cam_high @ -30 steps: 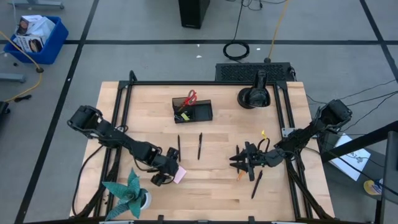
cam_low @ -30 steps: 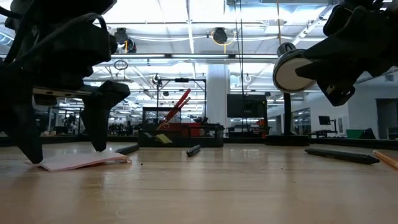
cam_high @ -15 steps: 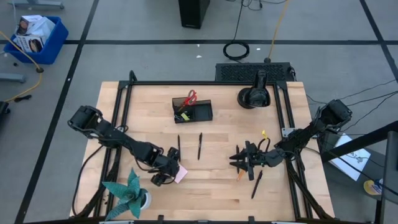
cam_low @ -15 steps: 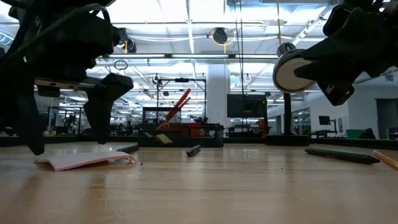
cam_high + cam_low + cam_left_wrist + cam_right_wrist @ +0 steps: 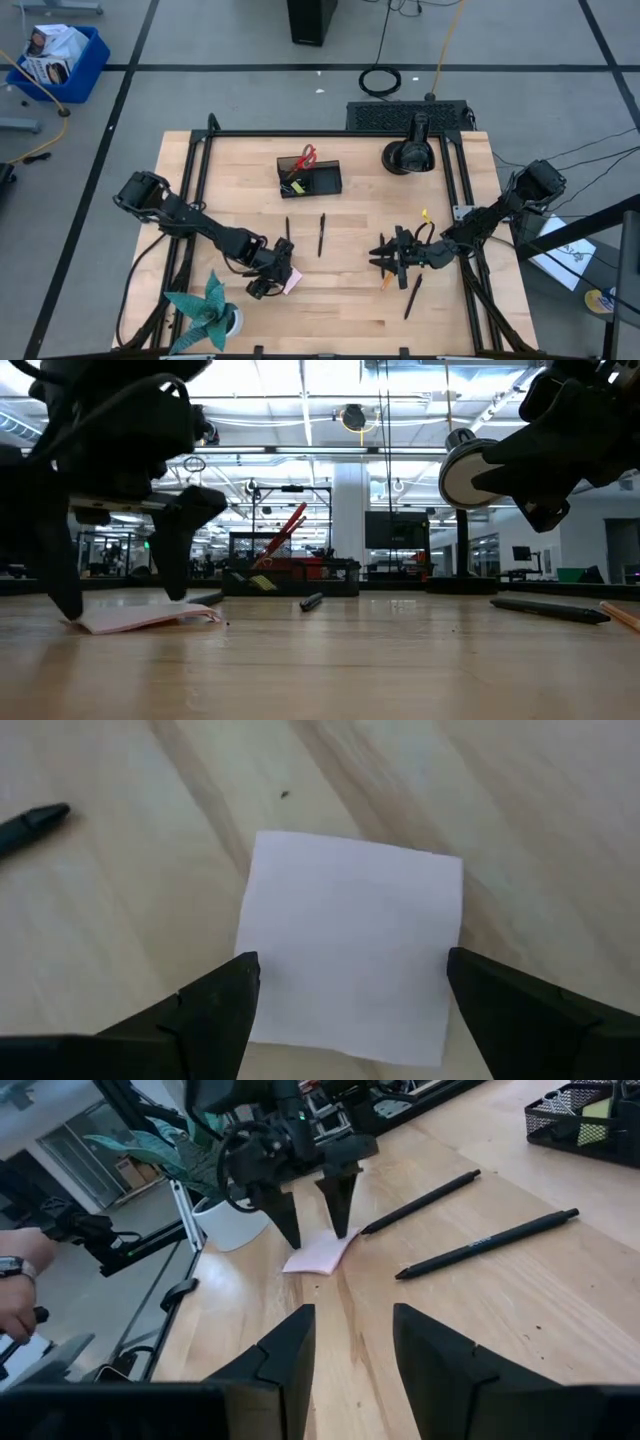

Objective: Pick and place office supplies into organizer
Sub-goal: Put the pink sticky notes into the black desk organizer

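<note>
Left gripper (image 5: 350,995) hangs wide open, empty, straddling the pink sticky-note pad (image 5: 350,945) at lower left of the high view; judge: lower until fingertips bracket its edges, then close

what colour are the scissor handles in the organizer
Red; the scissors stand in the organizer, clearest in the high view.

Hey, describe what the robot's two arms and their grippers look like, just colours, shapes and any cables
Both arms are dark, nearly black, built of jointed segments with bulky rounded housings at the joints. The left gripper and right gripper each end in two black, tapering, wedge-shaped fingers. Thin black cables loop along the arms, and a small yellow bit shows near the right wrist.
</note>
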Available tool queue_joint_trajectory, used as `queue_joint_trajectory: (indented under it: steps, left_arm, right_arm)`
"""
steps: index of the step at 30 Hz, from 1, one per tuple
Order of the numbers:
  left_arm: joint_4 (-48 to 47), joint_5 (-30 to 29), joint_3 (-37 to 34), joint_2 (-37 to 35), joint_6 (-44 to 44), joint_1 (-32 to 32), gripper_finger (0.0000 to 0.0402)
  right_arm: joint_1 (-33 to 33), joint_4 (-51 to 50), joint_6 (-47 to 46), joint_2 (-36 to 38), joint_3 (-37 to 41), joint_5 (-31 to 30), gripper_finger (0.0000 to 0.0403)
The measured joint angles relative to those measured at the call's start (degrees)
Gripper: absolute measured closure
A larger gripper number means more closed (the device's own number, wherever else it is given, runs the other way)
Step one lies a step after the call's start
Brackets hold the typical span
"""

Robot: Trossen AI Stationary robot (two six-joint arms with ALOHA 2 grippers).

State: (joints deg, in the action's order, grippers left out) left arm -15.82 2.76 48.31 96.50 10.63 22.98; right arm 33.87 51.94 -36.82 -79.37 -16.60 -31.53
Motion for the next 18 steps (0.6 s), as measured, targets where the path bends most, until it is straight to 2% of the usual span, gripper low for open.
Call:
queue_joint_trajectory:
  steps: [12, 18]
  left_arm:
    - [3.0, 1.7, 0.2, 3.4, -1.2, -1.6, 0.0078]
    - [4.3, 3.4, 0.1, 4.0, -2.0, -2.2, 0.0124]
  right_arm:
    - [0.0, -0.4, 0.4, 0.0, 0.0, -0.2, 0.0277]
    - [0.0, -0.3, 0.6, 0.0, 0.0, -1.7, 0.0277]
